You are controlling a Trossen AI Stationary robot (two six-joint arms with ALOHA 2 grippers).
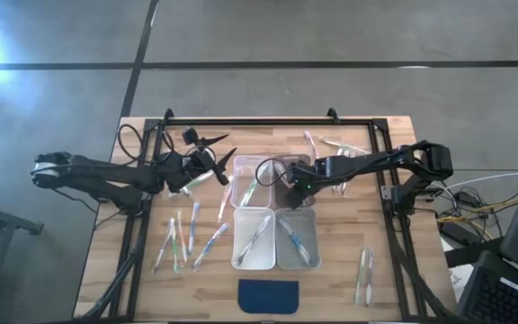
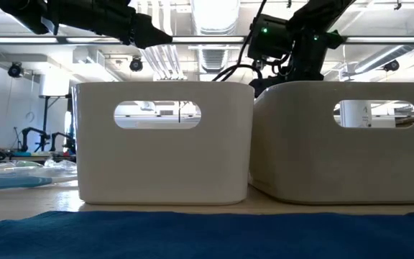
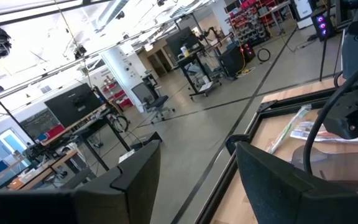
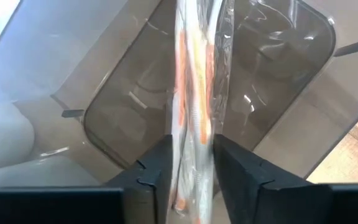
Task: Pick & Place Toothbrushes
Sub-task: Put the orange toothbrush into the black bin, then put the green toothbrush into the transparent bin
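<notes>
A: What fills the wooden table (image 1: pixel 394 261)?

B: Four clear bins (image 1: pixel 274 216) in a block at its middle, a dark blue pad (image 1: pixel 269 295) just in front of them, and both arms reaching in from the sides.

A: Where is the right gripper (image 1: pixel 288 186)?

B: Over the far right bin (image 4: pixel 291 74). The right wrist view looks straight down into that bin, and a wrapped toothbrush with orange accents (image 4: pixel 194 93) stands between the fingers (image 4: pixel 148 171). The jaws are narrow, close on either side of the wrapper; I cannot tell whether they press it or have let go.

A: And the left gripper (image 1: pixel 221 160)?

B: Above the table's far left part, beside the bins, jaws spread wide with nothing between them.

A: Where are the other toothbrushes?

B: Loose toothbrushes (image 1: pixel 183 238) lie scattered left of the bins, a pair (image 1: pixel 364 274) lies near the right front corner, a few more (image 1: pixel 331 144) sit behind the bins, and three bins hold some.
</notes>
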